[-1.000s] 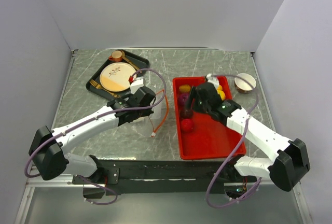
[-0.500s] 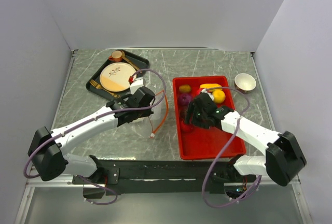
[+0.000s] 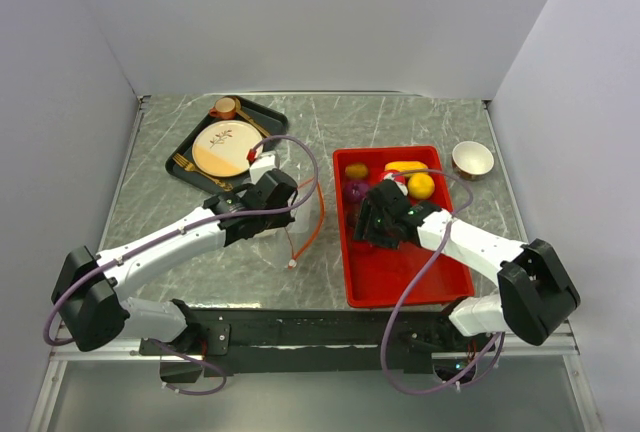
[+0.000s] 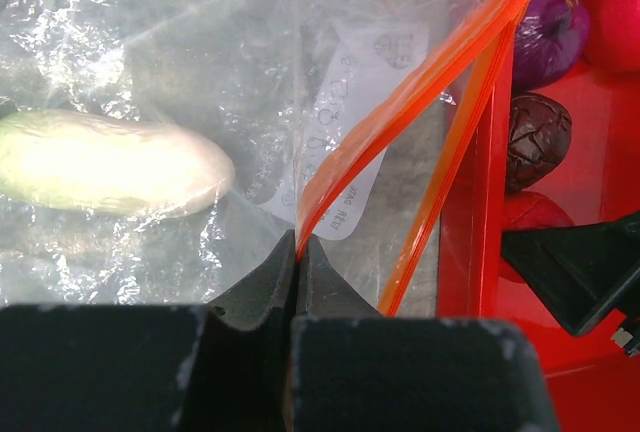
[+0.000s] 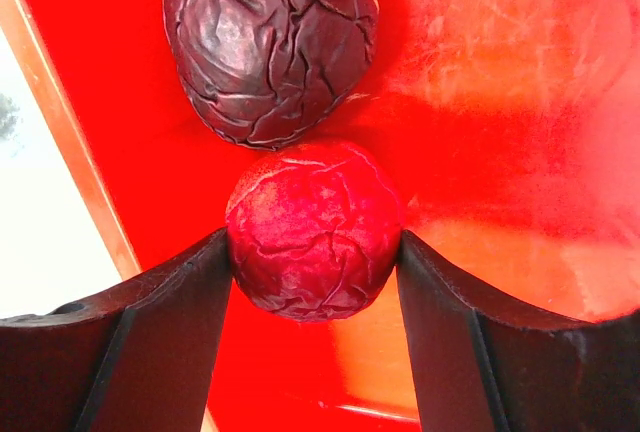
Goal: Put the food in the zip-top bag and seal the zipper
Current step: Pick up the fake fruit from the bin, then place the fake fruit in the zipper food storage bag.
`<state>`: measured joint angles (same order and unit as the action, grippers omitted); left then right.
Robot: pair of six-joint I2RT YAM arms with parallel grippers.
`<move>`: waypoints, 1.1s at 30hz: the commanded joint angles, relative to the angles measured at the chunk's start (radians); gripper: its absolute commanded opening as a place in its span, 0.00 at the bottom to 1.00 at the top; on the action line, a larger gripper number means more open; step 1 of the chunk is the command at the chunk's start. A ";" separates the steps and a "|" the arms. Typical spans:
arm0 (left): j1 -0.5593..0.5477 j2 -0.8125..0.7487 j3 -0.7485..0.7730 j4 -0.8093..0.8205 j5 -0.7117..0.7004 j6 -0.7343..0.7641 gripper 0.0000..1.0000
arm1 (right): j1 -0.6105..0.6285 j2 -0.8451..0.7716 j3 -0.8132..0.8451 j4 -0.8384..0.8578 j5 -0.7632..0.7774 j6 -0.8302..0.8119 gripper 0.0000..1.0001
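Observation:
The clear zip-top bag [image 4: 200, 52] lies left of the red tray [image 3: 400, 277], with a pale white-green food piece [image 4: 100, 162] inside it. My left gripper [image 4: 297, 247] is shut on the bag's orange-red zipper strip [image 4: 400, 102] and holds the mouth open toward the tray; it also shows in the top view [image 3: 296, 210]. My right gripper [image 5: 315, 252] is down in the tray, its two fingers pressed against both sides of a round red fruit [image 5: 312, 227]. A wrinkled maroon fruit [image 5: 265, 42] sits just beyond it. Purple [image 3: 355, 190], yellow [image 3: 356, 170] and orange [image 3: 421, 185] pieces lie at the tray's far end.
A black tray [image 3: 190, 162] at the back left holds a patterned white-and-orange plate [image 3: 224, 147] and a small cup [image 3: 224, 108]. A small bowl [image 3: 472, 159] stands right of the red tray. The red tray's left wall [image 4: 470, 222] lies right beside the bag's mouth.
My right gripper moved from the tray's far end toward the near side and came down round the red fruit. My left gripper stayed holding the bag's strip.

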<state>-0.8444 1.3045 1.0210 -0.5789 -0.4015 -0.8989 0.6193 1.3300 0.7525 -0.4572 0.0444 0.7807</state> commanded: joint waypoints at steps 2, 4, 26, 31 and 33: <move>0.004 0.021 0.042 0.033 0.018 0.038 0.01 | 0.002 -0.058 0.045 -0.011 0.054 -0.009 0.34; 0.004 0.029 0.062 0.021 0.000 0.045 0.01 | 0.002 -0.092 0.083 -0.038 0.061 -0.015 0.34; 0.004 -0.002 0.054 0.056 0.047 0.020 0.01 | 0.134 0.013 0.300 0.189 -0.147 0.011 0.34; 0.004 -0.014 0.051 0.045 0.032 0.005 0.01 | 0.148 0.106 0.372 0.189 -0.173 -0.008 0.34; 0.004 -0.025 0.048 0.047 0.029 -0.001 0.01 | 0.151 0.139 0.389 0.183 -0.170 -0.015 0.35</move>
<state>-0.8448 1.3270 1.0443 -0.5583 -0.3683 -0.8852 0.7597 1.4288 1.0664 -0.3126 -0.1066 0.7872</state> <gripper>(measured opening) 0.034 0.686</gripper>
